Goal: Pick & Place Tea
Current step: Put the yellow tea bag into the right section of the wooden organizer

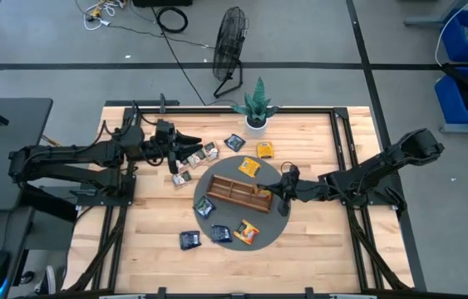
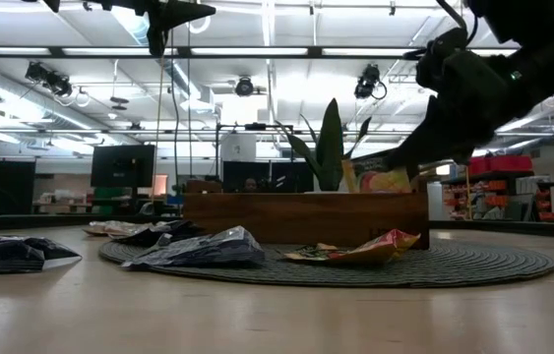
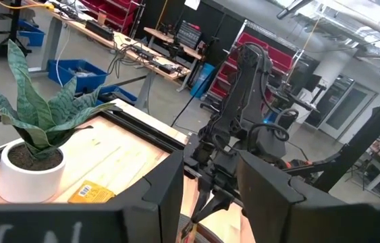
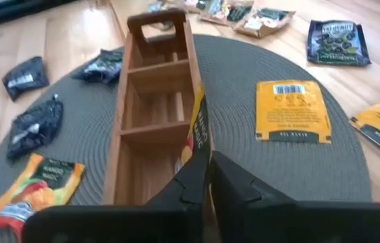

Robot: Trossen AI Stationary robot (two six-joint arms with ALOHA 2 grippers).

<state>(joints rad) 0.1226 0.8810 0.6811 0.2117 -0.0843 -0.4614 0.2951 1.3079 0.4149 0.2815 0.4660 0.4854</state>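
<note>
Right gripper (image 4: 206, 177) pinches a yellow sachet (image 4: 200, 131) upright over the tray's (image 4: 130, 101) end compartment (light, floppy; best gripped by an edge).

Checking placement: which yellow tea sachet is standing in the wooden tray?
The yellow sachet at the right gripper, upright in the wooden tray; other yellow ones lie flat.

Right gripper (image 1: 281, 193) low, fingers nearly together — left gripper (image 1: 194, 151) raised.

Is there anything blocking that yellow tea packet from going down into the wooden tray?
Nothing visible does. The right gripper holds the yellow tea packet upright, right over the nearest compartment of the wooden tray. That compartment is open on top, though its floor is partly hidden.
</note>
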